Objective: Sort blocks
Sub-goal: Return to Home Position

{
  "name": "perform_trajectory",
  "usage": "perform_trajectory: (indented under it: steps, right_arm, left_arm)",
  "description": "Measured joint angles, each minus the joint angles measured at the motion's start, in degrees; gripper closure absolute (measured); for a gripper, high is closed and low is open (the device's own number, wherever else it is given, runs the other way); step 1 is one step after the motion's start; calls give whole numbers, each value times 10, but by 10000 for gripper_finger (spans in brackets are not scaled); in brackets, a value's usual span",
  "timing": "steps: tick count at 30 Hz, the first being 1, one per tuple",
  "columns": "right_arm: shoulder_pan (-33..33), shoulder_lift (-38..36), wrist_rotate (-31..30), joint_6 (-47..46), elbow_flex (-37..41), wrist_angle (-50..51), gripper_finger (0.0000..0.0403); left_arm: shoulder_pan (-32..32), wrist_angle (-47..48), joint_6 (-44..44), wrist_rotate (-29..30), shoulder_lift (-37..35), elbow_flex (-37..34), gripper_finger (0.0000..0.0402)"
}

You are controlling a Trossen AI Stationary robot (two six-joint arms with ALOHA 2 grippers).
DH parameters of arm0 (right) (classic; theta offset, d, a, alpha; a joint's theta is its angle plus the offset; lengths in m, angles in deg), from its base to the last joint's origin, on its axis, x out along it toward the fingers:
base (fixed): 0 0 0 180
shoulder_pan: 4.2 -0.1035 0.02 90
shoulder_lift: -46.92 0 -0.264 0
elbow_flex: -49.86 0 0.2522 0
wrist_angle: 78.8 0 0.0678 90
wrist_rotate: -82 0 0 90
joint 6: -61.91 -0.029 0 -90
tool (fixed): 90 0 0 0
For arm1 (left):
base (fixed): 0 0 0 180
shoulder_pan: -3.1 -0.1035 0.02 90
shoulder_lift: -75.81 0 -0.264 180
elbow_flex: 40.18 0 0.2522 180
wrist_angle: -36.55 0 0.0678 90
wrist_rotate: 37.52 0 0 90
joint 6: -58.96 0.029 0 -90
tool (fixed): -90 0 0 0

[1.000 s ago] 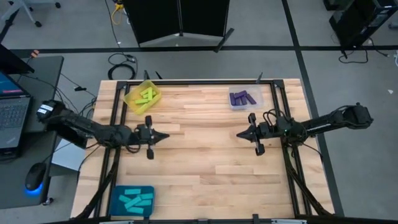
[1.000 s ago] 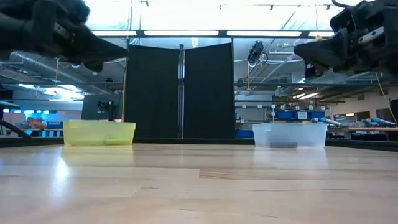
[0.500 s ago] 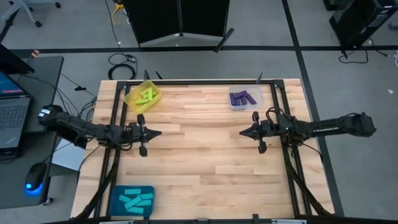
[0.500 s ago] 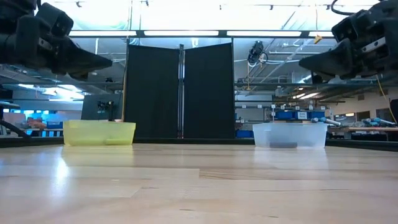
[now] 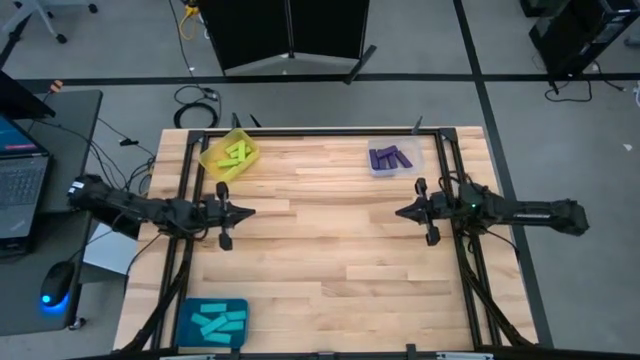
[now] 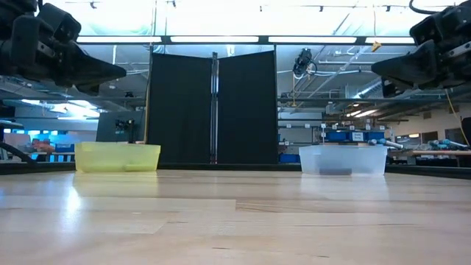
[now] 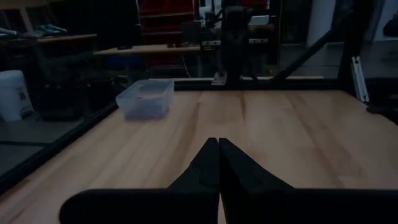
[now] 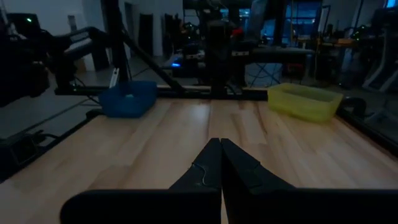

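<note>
The blocks lie sorted in three trays. Yellow-green blocks (image 5: pixel 236 153) fill the yellow tray (image 5: pixel 214 161) at the far left. Dark purple blocks (image 5: pixel 389 157) sit in the clear tray (image 5: pixel 374 170) at the far right. Cyan blocks (image 5: pixel 214 321) lie in the teal tray (image 5: pixel 186 333) at the near left corner. My left gripper (image 5: pixel 252 211) hovers shut over the table's left side, pointing right. My right gripper (image 5: pixel 398 212) hovers shut over the right side, pointing left. Both are well above the wood and hold nothing.
Bare wooden tabletop (image 5: pixel 330 240) stretches between the two grippers. A black frame runs along the table's edges (image 5: pixel 300 130). A laptop (image 5: pixel 20 180) and a mouse (image 5: pixel 57 285) sit on a side desk left of the table. Black panels (image 6: pixel 213 107) stand behind the far edge.
Both arms have drawn back from the middle: the left gripper moved toward the table's left edge, the right gripper toward the right edge. Both stayed shut and high. No block or tray has moved.
</note>
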Motion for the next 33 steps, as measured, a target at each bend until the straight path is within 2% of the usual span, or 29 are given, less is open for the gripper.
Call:
perform_trajectory:
  steps: [5, 10, 16, 22, 26, 33]
  right_arm:
    - [0, -97, -42, -7, 0, 62, 396]
    - [0, -95, -58, -7, 0, 65, 396]
    - [0, -97, -69, -48, 0, 57, 391]
    - [0, -96, -69, -42, 0, 50, 373]
    - [0, -95, -69, -43, 0, 50, 372]
    - [0, -95, -69, -42, 0, 50, 372]
  left_arm:
    - [0, 69, 0, -25, -74, 0, 401]
    - [0, 101, 21, -77, -152, 0, 401]
    - [0, 102, 29, -83, -151, 0, 396]
    - [0, 96, 24, -18, -151, 0, 383]
    - [0, 95, -35, -16, -150, 0, 381]
    - [0, 86, -33, -15, -150, 0, 379]
